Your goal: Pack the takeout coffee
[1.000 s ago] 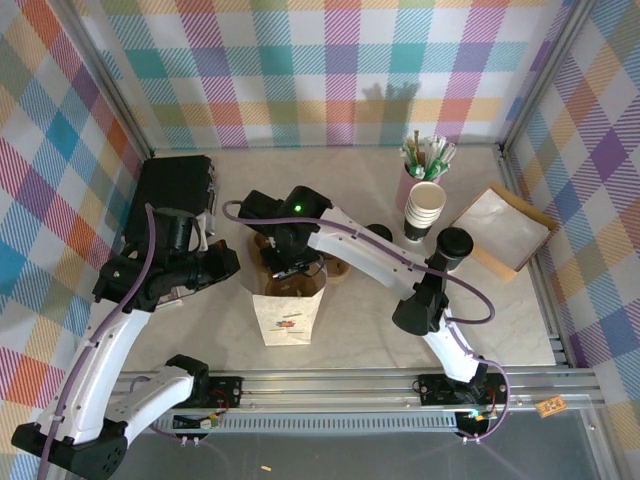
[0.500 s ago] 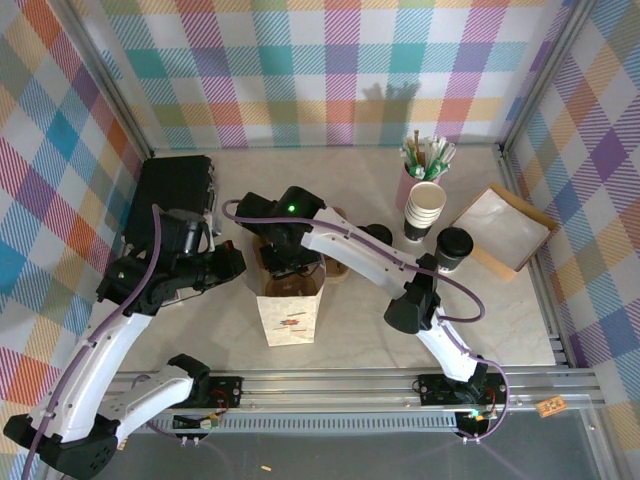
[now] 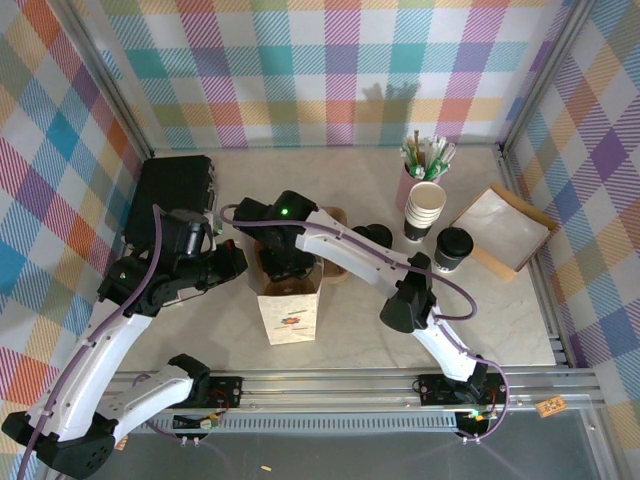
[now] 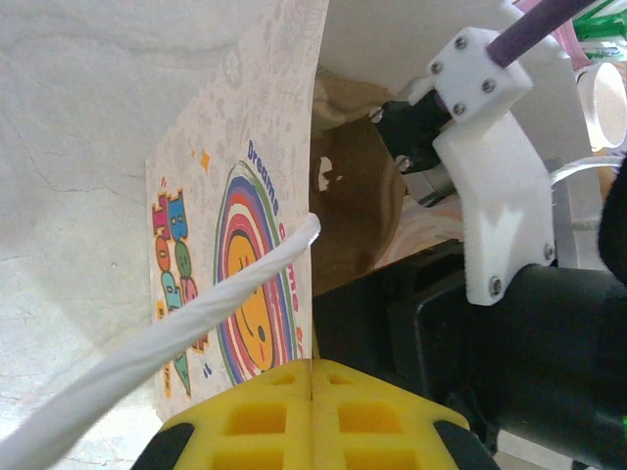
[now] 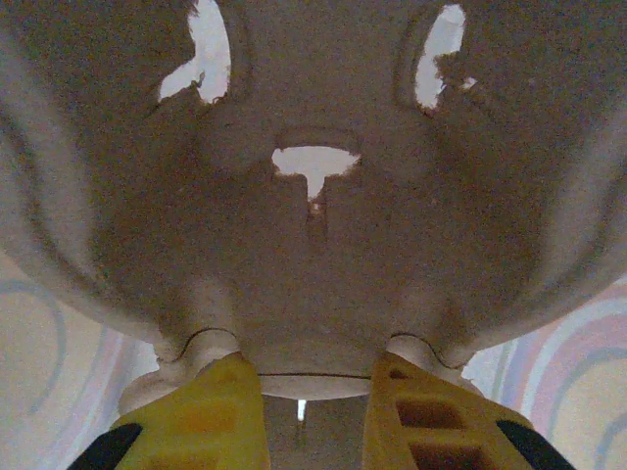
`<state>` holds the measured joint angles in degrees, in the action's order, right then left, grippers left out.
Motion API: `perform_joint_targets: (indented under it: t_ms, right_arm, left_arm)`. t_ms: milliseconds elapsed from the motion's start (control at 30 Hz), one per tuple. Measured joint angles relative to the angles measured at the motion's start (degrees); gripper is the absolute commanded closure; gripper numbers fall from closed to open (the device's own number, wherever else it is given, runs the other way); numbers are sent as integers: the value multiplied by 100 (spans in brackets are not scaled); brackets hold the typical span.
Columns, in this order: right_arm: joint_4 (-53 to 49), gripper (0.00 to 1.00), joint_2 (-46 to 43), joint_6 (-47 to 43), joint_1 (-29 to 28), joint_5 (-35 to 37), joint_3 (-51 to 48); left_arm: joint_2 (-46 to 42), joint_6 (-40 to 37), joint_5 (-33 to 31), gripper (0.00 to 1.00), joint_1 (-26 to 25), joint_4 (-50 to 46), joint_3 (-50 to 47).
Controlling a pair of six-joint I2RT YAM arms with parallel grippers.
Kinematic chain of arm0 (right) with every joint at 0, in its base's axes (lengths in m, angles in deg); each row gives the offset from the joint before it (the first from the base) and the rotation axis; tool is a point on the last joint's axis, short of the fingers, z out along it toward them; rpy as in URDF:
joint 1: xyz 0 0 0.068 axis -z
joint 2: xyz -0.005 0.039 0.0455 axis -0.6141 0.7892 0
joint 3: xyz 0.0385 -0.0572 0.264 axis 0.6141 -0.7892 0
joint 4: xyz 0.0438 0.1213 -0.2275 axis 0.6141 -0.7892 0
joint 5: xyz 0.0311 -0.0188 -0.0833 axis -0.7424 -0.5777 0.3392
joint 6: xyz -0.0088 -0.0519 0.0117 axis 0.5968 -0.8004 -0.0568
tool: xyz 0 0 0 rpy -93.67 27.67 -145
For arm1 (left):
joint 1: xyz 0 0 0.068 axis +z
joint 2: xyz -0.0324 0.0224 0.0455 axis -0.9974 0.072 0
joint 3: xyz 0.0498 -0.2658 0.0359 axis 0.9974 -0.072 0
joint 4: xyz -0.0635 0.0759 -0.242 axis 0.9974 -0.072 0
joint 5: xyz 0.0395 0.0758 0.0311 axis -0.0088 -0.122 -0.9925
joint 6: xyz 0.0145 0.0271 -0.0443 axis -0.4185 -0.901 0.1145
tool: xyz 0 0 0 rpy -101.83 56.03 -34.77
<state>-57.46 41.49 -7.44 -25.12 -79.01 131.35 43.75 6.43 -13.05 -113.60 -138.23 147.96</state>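
Overhead: takeout coffee [image 3: 453,247] stands on the worktop [image 3: 380,320] at the right, just beside the lidless cup stack [image 3: 425,208], well apart from the paper bag [image 3: 290,305]. My right hand [image 3: 284,262] sits at the bag mouth; its wrist view shows the fingers clamped on a brown pulp carrier [image 5: 313,245]. My left hand [image 4: 312,372] is closed, bag edge running into the finger seam, white cord handle [image 4: 196,313] beside.

The right gripper [image 3: 288,268] hangs over the upright paper bag [image 3: 290,315], with a brown tray [image 3: 292,287] in the bag's mouth. The left gripper [image 3: 236,262] meets its left rim. 2 lidded coffee cups stand apart.
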Motion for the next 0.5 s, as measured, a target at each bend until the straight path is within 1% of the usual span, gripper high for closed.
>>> perform_joint_targets:
  t_ms: [233, 500]
  right_arm:
    - [85, 100, 103, 68, 7, 20, -105]
    - [415, 100, 111, 109, 42, -20, -614]
  left_arm:
    - [2, 59, -44, 100, -28, -4, 0]
    - [0, 83, -74, 100, -33, -46, 0]
